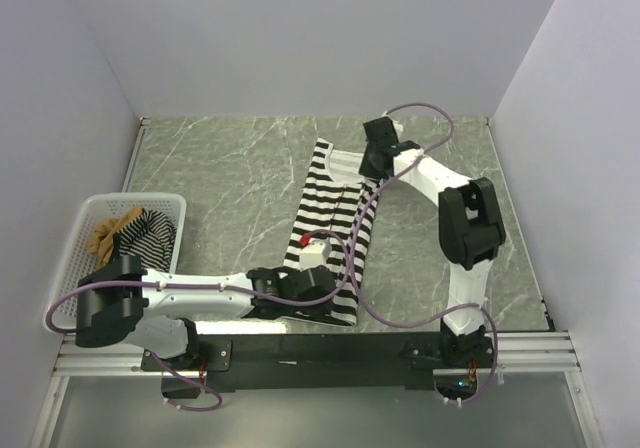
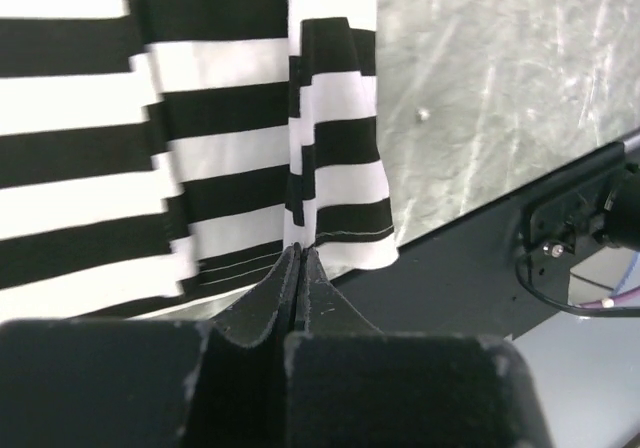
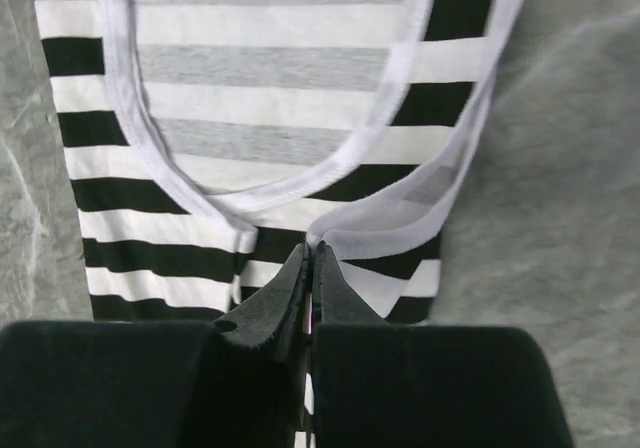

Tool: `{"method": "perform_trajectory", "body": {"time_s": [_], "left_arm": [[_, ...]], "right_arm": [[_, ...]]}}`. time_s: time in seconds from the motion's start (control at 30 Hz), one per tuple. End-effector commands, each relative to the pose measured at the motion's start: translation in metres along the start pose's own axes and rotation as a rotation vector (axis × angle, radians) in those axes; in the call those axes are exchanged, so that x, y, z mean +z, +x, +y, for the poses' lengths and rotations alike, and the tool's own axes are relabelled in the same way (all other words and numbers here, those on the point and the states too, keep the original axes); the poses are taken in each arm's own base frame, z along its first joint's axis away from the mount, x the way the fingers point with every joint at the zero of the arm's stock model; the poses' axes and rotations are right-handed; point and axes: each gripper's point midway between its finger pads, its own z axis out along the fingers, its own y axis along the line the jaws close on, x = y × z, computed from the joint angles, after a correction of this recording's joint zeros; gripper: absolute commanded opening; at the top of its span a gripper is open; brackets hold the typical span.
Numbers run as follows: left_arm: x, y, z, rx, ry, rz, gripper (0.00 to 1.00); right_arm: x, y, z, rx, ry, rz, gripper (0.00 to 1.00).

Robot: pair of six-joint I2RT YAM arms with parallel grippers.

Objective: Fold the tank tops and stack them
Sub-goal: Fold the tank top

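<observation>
Three tops were seen from the top camera. The wide-striped tank top (image 1: 335,230) was spread as a long strip on the table (image 1: 230,173), with the neck end far and the hem end near. The thin-striped top (image 1: 152,234) and the tan top (image 1: 112,230) were bunched together in the white basket (image 1: 70,258) at the table's left edge. The left pincer (image 1: 308,286) was placed at the near hem. The right pincer (image 1: 374,160) was placed at the far neck end.

Left wrist view: the left pincer (image 2: 299,253) was seen clenched, fingers pressed together, with the hem of the wide-striped tank top (image 2: 80,118) pinched at the tips. A doubled fabric edge was seen running up from the grip point. Bare table (image 2: 500,88) was visible to the right of the cloth.

Right wrist view: the right pincer (image 3: 310,253) was seen clenched on the white-trimmed edge of the wide-striped tank top (image 3: 270,58), just below the scooped neckline. The garment was lying flat, with the table (image 3: 560,168) exposed on both sides.
</observation>
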Motion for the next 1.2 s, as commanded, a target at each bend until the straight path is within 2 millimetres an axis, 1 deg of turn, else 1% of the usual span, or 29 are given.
{"method": "perform_trajectory", "body": {"time_s": [0.0,0.07,0.1,0.13,0.2,0.4,0.63,0.93,1.03,1.07,1.1,1.17], "left_arm": [[-0.006,-0.004,0.008,-0.081,-0.001,-0.03,0.01],[-0.009,-0.004,0.011,-0.105,0.001,-0.036,0.01],[-0.008,-0.001,0.018,-0.109,-0.013,-0.032,0.01],[-0.01,-0.002,0.019,-0.118,-0.009,-0.034,0.01],[-0.009,0.001,0.027,-0.126,-0.025,-0.031,0.01],[-0.008,0.004,0.037,-0.131,-0.044,-0.022,0.01],[-0.003,0.008,0.038,-0.127,-0.051,-0.006,0.01],[-0.003,0.007,0.037,-0.119,-0.055,-0.004,0.01],[-0.002,0.007,0.037,-0.114,-0.057,-0.002,0.01],[-0.003,0.007,0.037,-0.11,-0.06,-0.001,0.01],[-0.003,0.006,0.037,-0.111,-0.062,-0.005,0.01],[-0.003,0.005,0.037,-0.111,-0.062,-0.008,0.01]], "right_arm": [[0.003,-0.016,0.021,-0.022,0.009,-0.039,0.0],[0.005,-0.013,0.032,-0.039,0.003,-0.038,0.0],[0.009,-0.013,0.036,-0.041,0.0,-0.037,0.0],[0.008,-0.011,0.041,-0.046,-0.005,-0.038,0.0],[0.012,-0.009,0.047,-0.054,-0.005,-0.034,0.0],[0.019,-0.003,0.055,-0.065,-0.005,-0.029,0.0],[0.025,0.001,0.059,-0.078,-0.012,-0.016,0.0],[0.025,-0.002,0.07,-0.084,-0.058,-0.028,0.0],[0.027,-0.002,0.072,-0.09,-0.06,-0.026,0.03],[0.029,-0.001,0.072,-0.092,-0.056,-0.021,0.07],[0.029,-0.001,0.073,-0.092,-0.061,-0.023,0.09],[0.029,-0.003,0.077,-0.09,-0.08,-0.035,0.1]]}}
